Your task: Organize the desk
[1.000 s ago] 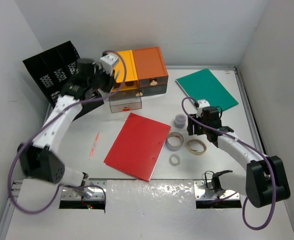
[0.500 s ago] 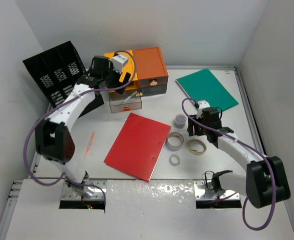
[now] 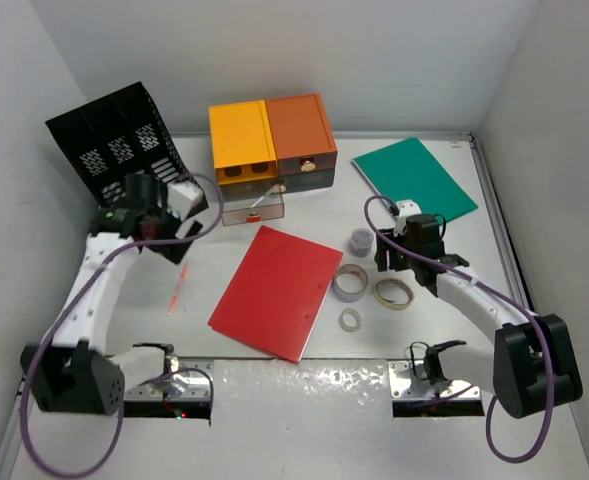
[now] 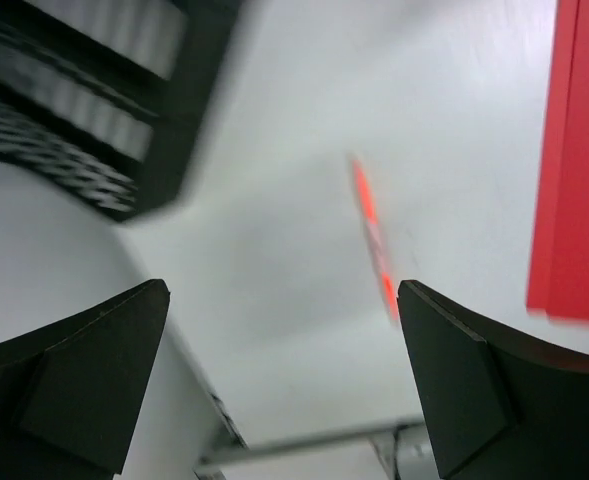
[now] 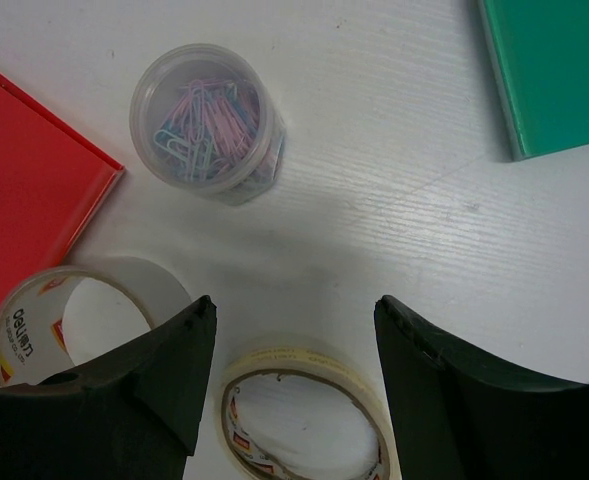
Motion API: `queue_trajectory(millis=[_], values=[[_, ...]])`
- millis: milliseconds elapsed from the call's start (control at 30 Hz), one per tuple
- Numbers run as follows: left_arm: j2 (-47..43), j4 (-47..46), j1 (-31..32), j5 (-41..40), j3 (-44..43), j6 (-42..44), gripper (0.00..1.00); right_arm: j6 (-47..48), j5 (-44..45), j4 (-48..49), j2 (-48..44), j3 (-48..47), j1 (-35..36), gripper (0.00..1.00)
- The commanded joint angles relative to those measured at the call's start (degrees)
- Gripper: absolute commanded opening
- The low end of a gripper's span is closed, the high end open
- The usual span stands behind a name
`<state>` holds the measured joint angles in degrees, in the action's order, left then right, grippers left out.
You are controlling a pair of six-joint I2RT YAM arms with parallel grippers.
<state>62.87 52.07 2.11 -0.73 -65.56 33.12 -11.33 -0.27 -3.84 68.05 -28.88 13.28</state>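
The desk is a white tabletop. My left gripper hangs open and empty over its left side, just in front of the black file rack. In the left wrist view the left gripper frames bare desk, with a red pen just beyond its right finger. My right gripper is open and empty above a beige tape roll. A jar of paper clips and a clear tape roll lie ahead of the right gripper.
Orange drawer boxes stand at the back, with one drawer pulled open and a thin object in it. A red notebook lies mid-desk, a green one at the back right. A small tape roll sits near the front.
My left gripper has opened and its arm has swung from the open drawer back to the left, over the desk near the red pen. The right arm has stayed put.
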Motion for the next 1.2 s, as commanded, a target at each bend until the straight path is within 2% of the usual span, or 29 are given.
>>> queue_trajectory(millis=[0, 133, 333, 533, 667, 700, 733, 833, 867, 900, 933, 1000, 1033, 1167], values=[[3.7, 6.9, -0.8, 4.5, 6.0, 3.7, 0.98, 0.2, -0.7, 2.4, -1.9, 0.0, 0.3, 0.63], [9.8, 2.0, -0.8, 4.3, 12.0, 2.5, 0.97, 0.1, -0.9, 2.8, -2.7, 0.8, 0.3, 0.64], [13.8, -4.0, -0.8, 7.1, 17.4, 0.6, 0.95, -0.4, -0.9, 3.4, -3.8, 2.0, 0.3, 0.64], [18.8, -12.2, -0.8, 4.1, 22.4, -1.4, 0.94, -0.6, -1.6, 3.4, -3.8, 2.0, 0.3, 0.65], [23.9, -16.6, -0.8, 3.4, 23.7, -2.5, 0.87, -0.5, -1.2, 3.3, -4.2, 2.0, 0.3, 0.65], [24.7, -17.4, -0.8, 2.5, 24.0, -2.8, 0.84, -0.5, -1.1, 3.2, -4.2, 2.1, 0.3, 0.65], [26.2, -18.8, -0.8, 2.1, 24.2, -3.2, 0.73, -0.5, -1.1, 3.2, -4.2, 2.2, 0.3, 0.65], [27.7, -18.4, -0.8, 3.2, 24.6, -3.2, 0.54, -0.4, -1.3, 3.3, -4.2, 2.2, 0.3, 0.64], [27.7, -18.1, -0.8, 3.8, 24.9, -3.2, 0.4, -0.5, -1.3, 3.2, -4.2, 2.2, 0.3, 0.64], [27.6, -17.8, -0.8, 4.5, 25.4, -3.0, 0.35, -0.5, -1.3, 3.4, -4.2, 2.2, 0.3, 0.64], [26.3, -17.3, -0.8, 4.5, 25.7, -2.6, 0.19, -0.5, -1.3, 3.5, -4.2, 2.3, 0.3, 0.64], [24.8, -16.7, -0.8, 4.0, 27.2, -2.5, 0.04, -0.6, -1.4, 3.5, -4.2, 2.3, 0.3, 0.64], [22.8, -16.0, -0.9, 3.9, 27.6, -2.5, 0.0, -0.7, -1.5, 3.5, -4.1, 2.3, 0.3, 0.64], [16.1, -13.7, -1.6, 2.2, 27.6, -2.6, 0.0, -0.9, -1.8, 3.5, -3.7, 2.2, 0.3, 0.64]])
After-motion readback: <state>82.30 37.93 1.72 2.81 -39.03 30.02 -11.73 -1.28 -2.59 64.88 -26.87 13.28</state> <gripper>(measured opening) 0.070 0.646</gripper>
